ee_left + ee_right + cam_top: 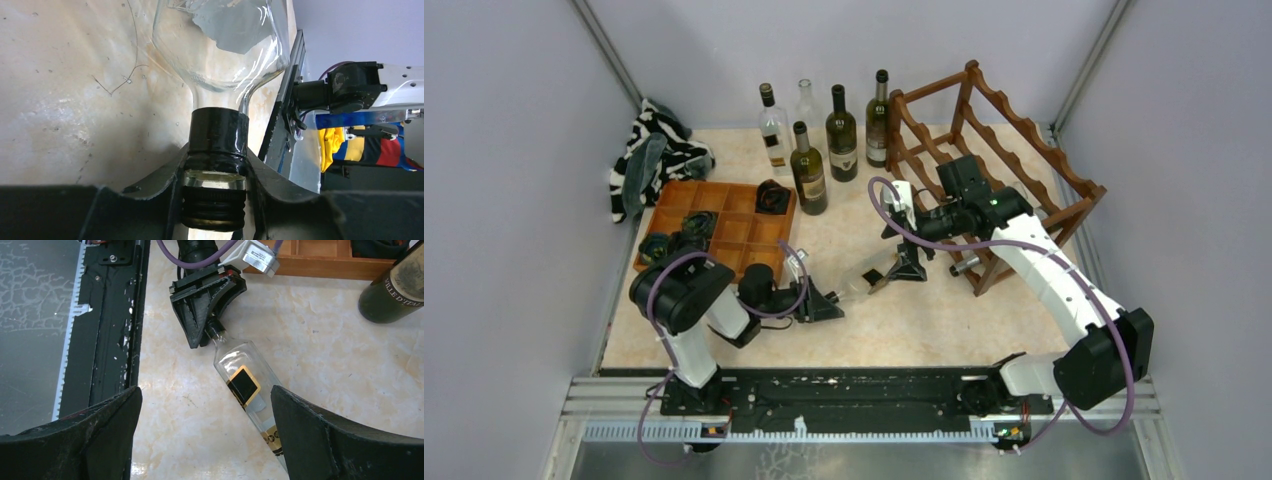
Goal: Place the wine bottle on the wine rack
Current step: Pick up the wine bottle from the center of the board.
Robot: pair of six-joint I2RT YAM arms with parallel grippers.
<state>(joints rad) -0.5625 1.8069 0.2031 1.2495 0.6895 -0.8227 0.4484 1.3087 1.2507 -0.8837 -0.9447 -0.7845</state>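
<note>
A clear glass wine bottle [864, 280] lies on its side on the marbled table between the two arms. My left gripper [829, 300] is shut on its black-capped neck [218, 132], with a finger pressed against each side of the neck [214, 175]. In the right wrist view the bottle [240, 375] runs diagonally, and the left gripper [205, 330] holds its top end. My right gripper [206, 425] hovers open over the bottle's body, and its right finger [320, 440] covers the lower part. The dark reddish-brown wine rack [1004, 150] stands at the back right, behind the right arm.
Several upright bottles [834, 130] stand at the back, left of the rack. An orange-brown compartment tray [724, 225] holding dark items sits at the left, with a striped cloth [654, 155] behind it. A dark green bottle [395, 290] stands near the tray's edge [320, 260].
</note>
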